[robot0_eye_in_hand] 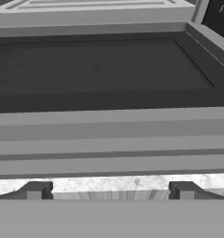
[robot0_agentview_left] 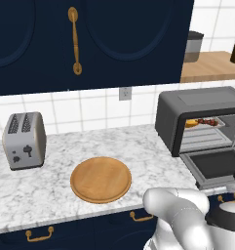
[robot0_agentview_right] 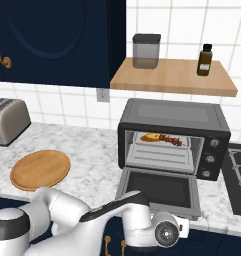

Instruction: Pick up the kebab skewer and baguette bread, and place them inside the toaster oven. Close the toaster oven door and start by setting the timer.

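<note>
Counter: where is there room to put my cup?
Free marble between the board and the oven, and between the toaster and the board. Crowded in front of the oven: its door lies open, gripper at its edge.

Toaster oven [robot0_agentview_left: 202, 119] right side cut by frame edge, skewer [robot0_agentview_right: 171, 139] chunks too small to tell

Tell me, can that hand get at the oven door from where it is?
Probably yes. The open hand sits low, right in front of the dropped-down door, its fingertips spread just before the door's front edge. Nothing lies between them.
</note>
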You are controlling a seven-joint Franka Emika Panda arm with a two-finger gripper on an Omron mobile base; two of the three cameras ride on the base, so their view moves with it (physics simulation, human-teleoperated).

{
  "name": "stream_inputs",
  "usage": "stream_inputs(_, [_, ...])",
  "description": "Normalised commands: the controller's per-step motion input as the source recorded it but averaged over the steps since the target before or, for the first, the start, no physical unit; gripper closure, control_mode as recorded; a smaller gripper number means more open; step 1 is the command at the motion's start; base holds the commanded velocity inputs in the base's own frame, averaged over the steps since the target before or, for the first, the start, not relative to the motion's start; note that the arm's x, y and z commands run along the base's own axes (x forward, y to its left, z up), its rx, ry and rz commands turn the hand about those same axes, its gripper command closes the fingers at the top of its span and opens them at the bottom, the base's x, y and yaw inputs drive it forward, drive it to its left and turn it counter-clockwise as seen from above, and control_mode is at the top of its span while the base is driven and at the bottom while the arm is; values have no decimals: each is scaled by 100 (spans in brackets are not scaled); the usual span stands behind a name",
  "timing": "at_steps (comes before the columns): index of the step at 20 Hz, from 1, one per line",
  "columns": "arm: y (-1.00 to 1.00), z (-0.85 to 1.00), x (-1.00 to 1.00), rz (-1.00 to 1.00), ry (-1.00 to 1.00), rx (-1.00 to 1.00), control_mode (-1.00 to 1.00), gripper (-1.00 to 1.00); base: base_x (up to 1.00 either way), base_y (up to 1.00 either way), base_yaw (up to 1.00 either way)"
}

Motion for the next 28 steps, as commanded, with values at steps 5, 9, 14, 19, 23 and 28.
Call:
stream_inputs(5, [0, -10, 2, 0, 0, 0, -100, -100, 0, 0, 0])
stream_inputs(9, [0, -10, 6, 0, 0, 0, -100, -100, 0, 0, 0])
stream_inputs(14, [0, 0, 17, 0, 0, 0, -100, -100, 0, 0, 0])
stream_inputs(19, [0, -12, 4, 0, 0, 0, -100, -100, 0, 0, 0])
stream_inputs(23, [0, -12, 8, 0, 0, 0, -100, -100, 0, 0, 0])
stream_inputs(28, [0, 1, 26, 0, 0, 0, -100, -100, 0, 0, 0])
